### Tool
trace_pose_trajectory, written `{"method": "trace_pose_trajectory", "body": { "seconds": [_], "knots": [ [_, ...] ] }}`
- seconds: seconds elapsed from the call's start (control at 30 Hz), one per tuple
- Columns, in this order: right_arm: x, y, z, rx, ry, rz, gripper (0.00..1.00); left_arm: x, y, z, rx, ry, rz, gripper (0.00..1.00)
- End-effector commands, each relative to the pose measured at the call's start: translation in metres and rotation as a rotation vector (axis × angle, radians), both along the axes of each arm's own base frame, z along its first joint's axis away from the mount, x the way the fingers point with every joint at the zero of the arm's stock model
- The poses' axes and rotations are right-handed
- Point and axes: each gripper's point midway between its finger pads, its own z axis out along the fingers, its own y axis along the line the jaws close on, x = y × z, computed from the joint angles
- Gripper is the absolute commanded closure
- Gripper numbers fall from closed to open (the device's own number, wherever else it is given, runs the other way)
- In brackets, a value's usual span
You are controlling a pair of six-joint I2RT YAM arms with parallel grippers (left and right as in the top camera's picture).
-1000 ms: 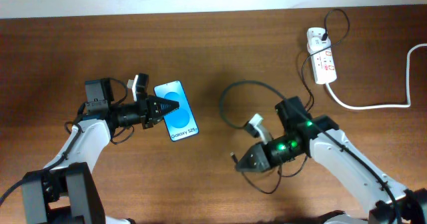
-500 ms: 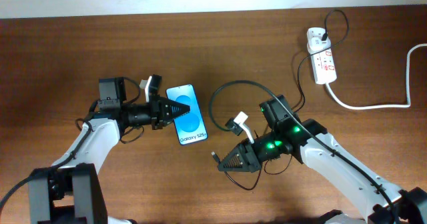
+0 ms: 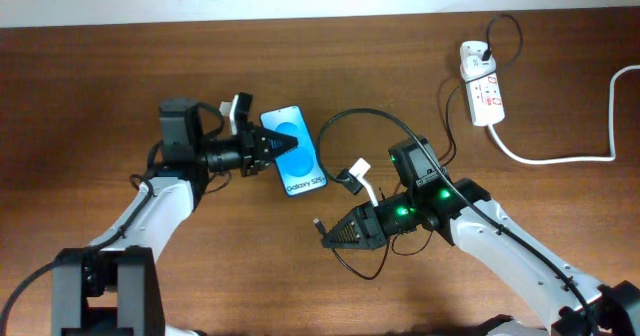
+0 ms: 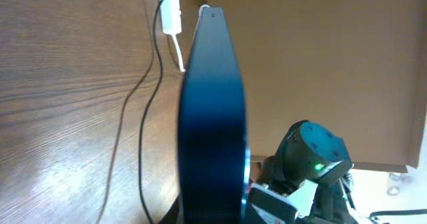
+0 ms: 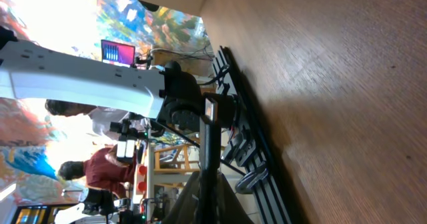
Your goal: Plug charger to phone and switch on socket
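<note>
The phone (image 3: 300, 164), its blue screen lit, is lifted off the table with my left gripper (image 3: 287, 143) shut on the middle of its left side. In the left wrist view the phone (image 4: 211, 111) shows edge-on as a dark slab running up from the jaws. My right gripper (image 3: 327, 238) is shut on the charger (image 3: 319, 222) just behind its small black tip, a short way below and right of the phone's lower end. The charger (image 5: 209, 151) shows as a black stem between the right fingers. The white socket (image 3: 481, 86) lies at the far right, its switch state too small to tell.
The thin black cable (image 3: 365, 116) loops over the table from my right gripper up to the plug at the socket's far end. A thick white cord (image 3: 560, 160) runs from the socket to the right edge. The socket (image 4: 169, 15) also shows far off in the left wrist view.
My left arm has carried the phone rightward and slightly away, toward the right arm. My right gripper has moved left with the charger tip, closing the gap to the phone.
</note>
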Motion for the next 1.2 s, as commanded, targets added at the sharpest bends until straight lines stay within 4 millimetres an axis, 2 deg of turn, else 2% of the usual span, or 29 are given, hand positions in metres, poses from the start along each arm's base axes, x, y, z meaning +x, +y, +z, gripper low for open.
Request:
{"method": "trace_pose_trajectory", "body": {
  "seconds": [0.0, 0.07, 0.2, 0.4, 0.63, 0.73, 0.87, 0.93, 1.0, 1.17],
  "knots": [
    [0.001, 0.004, 0.007, 0.023, 0.02, -0.001, 0.96, 0.002, -0.002, 0.005, -0.023, 0.047, 0.004, 1.0],
    [0.008, 0.006, 0.009, 0.02, 0.027, -0.024, 0.96, 0.002, -0.002, 0.005, -0.025, 0.055, 0.006, 1.0],
    [0.024, 0.005, -0.005, -0.103, 0.15, -0.16, 0.96, 0.002, -0.002, 0.005, -0.034, 0.093, 0.014, 1.0],
    [0.033, 0.007, -0.004, -0.102, 0.133, -0.191, 0.96, 0.002, -0.001, 0.005, -0.037, 0.118, 0.023, 1.0],
    [0.042, 0.009, -0.002, -0.124, 0.246, -0.266, 0.96, 0.005, -0.001, 0.007, -0.04, 0.112, 0.032, 1.0],
    [0.037, 0.008, -0.002, -0.133, 0.295, -0.261, 0.96, 0.006, -0.001, 0.008, -0.04, 0.109, 0.036, 1.0],
    [0.029, 0.001, -0.01, -0.18, 0.278, -0.261, 0.95, 0.007, -0.001, 0.009, -0.041, 0.097, 0.035, 1.0],
    [0.02, -0.006, -0.007, -0.209, 0.25, -0.266, 0.95, 0.007, -0.001, 0.009, -0.041, 0.094, 0.035, 1.0],
    [0.012, -0.014, -0.002, -0.237, 0.215, -0.281, 0.95, 0.007, -0.001, 0.009, -0.041, 0.094, 0.035, 1.0],
    [-0.009, -0.034, 0.038, -0.212, 0.05, -0.344, 0.96, 0.007, -0.001, 0.009, -0.041, 0.094, 0.035, 1.0]
  ]
}}
